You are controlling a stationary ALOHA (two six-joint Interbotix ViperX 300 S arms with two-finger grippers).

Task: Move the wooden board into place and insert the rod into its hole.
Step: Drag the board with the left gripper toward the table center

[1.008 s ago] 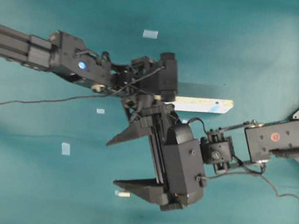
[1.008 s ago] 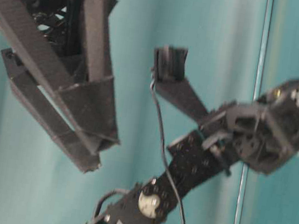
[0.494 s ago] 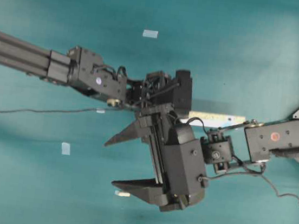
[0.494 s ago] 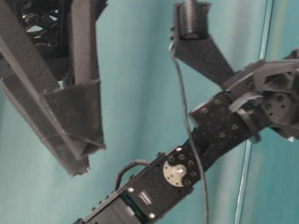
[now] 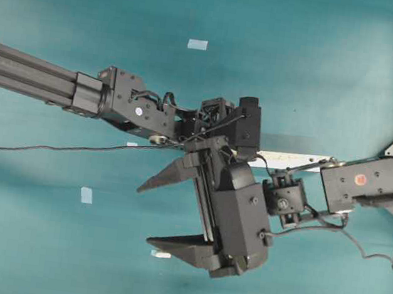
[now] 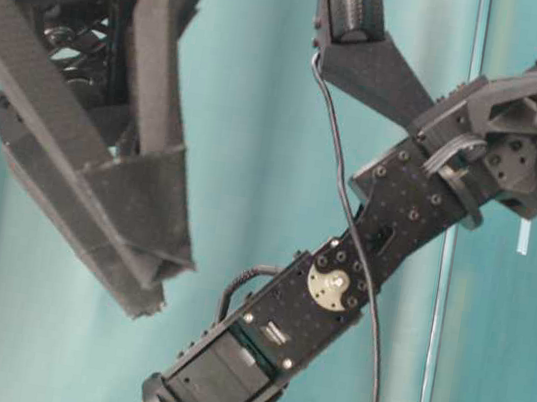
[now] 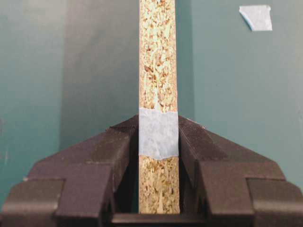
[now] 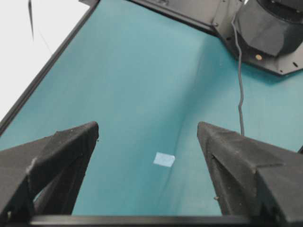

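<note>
The wooden board is held on edge between the fingers of the left gripper, clamped across the narrow thickness at its taped end, out over the middle of the bench. Its chipboard edge looks stiff, light and rough enough not to slip, so an end grip is judged sound, though the free end may sag or swing. The rod lies loose nearer the bench's near edge, small and likely to roll; a pinch across its middle is advised. The right gripper hangs near the rod, fingers spread wide, empty. No containers are seen.
</note>
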